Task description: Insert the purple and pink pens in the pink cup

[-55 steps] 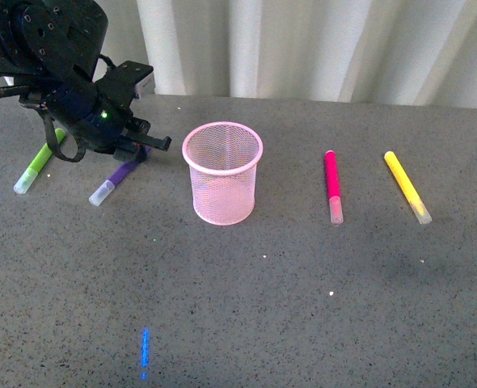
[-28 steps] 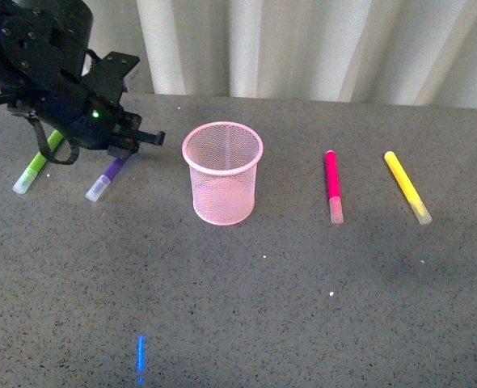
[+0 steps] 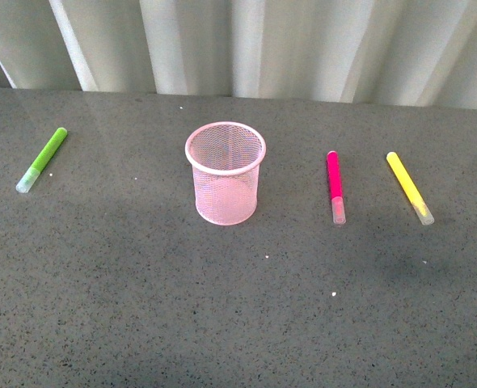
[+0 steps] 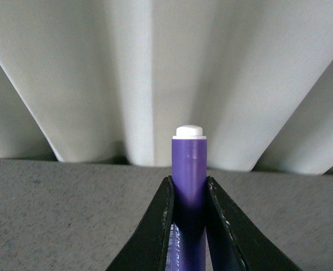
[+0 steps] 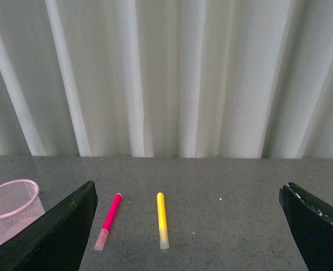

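The pink cup (image 3: 225, 172) stands upright on the grey table, mid-table in the front view; it also shows in the right wrist view (image 5: 11, 208). The pink pen (image 3: 335, 186) lies flat to its right, clear cap toward me, also in the right wrist view (image 5: 108, 221). Neither arm shows in the front view. In the left wrist view my left gripper (image 4: 189, 226) is shut on the purple pen (image 4: 189, 169), whose white end points up between the jaws, lifted above the table. My right gripper (image 5: 186, 226) is open and empty, above the table.
A yellow marker (image 3: 409, 187) lies right of the pink pen, also in the right wrist view (image 5: 162, 219). A lime green marker (image 3: 42, 159) lies at the far left. A white pleated curtain (image 3: 303, 48) runs along the table's far edge.
My left arm has lifted out of the front view, taking the purple pen off the table. The cup and the other pens have not moved.
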